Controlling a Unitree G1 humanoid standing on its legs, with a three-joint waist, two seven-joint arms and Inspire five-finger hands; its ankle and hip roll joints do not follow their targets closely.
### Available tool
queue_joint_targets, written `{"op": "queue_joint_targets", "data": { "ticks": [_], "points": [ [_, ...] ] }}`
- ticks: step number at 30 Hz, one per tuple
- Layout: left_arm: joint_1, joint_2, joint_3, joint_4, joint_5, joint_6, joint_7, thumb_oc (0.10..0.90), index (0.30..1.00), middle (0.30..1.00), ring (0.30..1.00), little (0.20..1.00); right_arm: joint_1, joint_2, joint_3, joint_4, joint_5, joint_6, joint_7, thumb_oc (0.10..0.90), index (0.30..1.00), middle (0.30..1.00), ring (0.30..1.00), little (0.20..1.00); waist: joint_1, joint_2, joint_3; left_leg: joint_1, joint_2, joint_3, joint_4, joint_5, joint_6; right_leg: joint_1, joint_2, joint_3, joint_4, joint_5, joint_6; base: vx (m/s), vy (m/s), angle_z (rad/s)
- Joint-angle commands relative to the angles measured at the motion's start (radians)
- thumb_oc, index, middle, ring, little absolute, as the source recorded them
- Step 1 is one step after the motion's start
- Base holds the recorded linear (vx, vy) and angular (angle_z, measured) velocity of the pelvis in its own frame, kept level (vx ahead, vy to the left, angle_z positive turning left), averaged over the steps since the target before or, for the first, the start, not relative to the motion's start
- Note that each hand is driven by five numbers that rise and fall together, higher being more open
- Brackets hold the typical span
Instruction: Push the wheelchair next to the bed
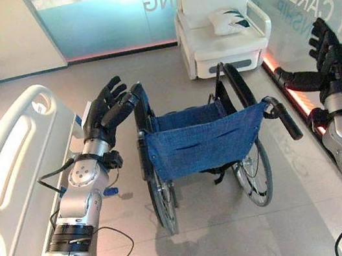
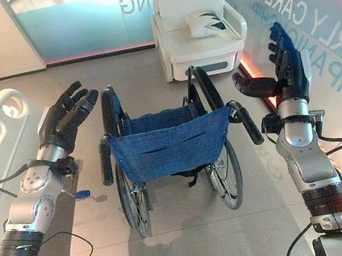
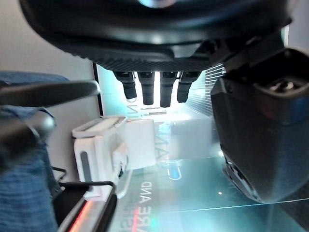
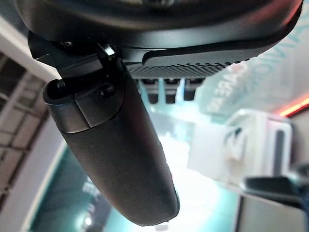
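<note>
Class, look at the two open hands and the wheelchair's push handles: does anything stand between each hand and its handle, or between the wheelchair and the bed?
Nothing visible does. The left hand and right hand are open beside the wheelchair, off its push handles. Bare floor lies between the wheelchair and the bed on the robot's left. The white armchair stands beyond, out of the way.

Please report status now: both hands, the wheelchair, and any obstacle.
Left hand open, beside left push handle, not gripping. Right hand open, raised, apart from right handle. Wheelchair unheld, bed on robot's left. Armchair beyond.
</note>
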Motion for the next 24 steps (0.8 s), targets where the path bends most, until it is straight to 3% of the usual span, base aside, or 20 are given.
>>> {"op": "queue_joint_targets", "data": {
  "ticks": [1, 5, 19, 24],
  "points": [
    [-0.077, 0.040, -0.004, 0.005, 0.039, -0.115, 0.021, 0.800, 0.900, 0.900, 0.900, 0.900, -0.062, -0.049, 0.006, -0.071, -0.004, -0.059, 0.045, 0.800, 0.900, 0.900, 0.900, 0.900, 0.005, 0.005, -0.091, 0.026, -0.038, 0.042, 0.004, -0.109, 0.001, -0.065, 0.013, -0.048, 0.043, 0.016, 0.011, 0.00, 0.000, 0.00],
    [-0.067, 0.038, -0.027, 0.014, 0.050, -0.132, 0.031, 0.800, 0.900, 0.900, 0.900, 0.900, -0.041, -0.058, 0.043, -0.032, -0.027, 0.047, 0.065, 0.800, 0.900, 0.900, 0.900, 0.900, 0.005, 0.000, -0.090, 0.024, -0.035, 0.048, 0.004, -0.103, -0.001, -0.068, 0.012, -0.052, 0.045, 0.020, 0.011, 0.00, 0.000, 0.00],
    [-0.077, 0.035, -0.050, -0.005, 0.057, -0.134, 0.051, 0.800, 0.900, 0.900, 0.900, 0.900, -0.067, -0.017, 0.123, 0.099, -0.060, 0.133, 0.028, 0.800, 0.900, 0.900, 0.900, 0.900, 0.024, -0.002, -0.079, 0.026, -0.037, 0.041, 0.004, -0.098, -0.003, -0.063, 0.013, -0.066, 0.047, 0.020, 0.008, 0.00, 0.000, 0.00],
    [-0.096, 0.031, -0.070, 0.001, 0.051, -0.129, 0.048, 0.800, 0.900, 0.900, 0.900, 0.900, -0.116, -0.005, 0.153, 0.194, -0.002, 0.126, -0.008, 0.800, 0.900, 0.900, 0.900, 0.900, 0.038, -0.001, -0.075, 0.026, -0.037, 0.035, 0.004, -0.097, -0.006, -0.057, 0.014, -0.075, 0.045, 0.019, 0.006, 0.00, 0.000, 0.00]
  ]
}}
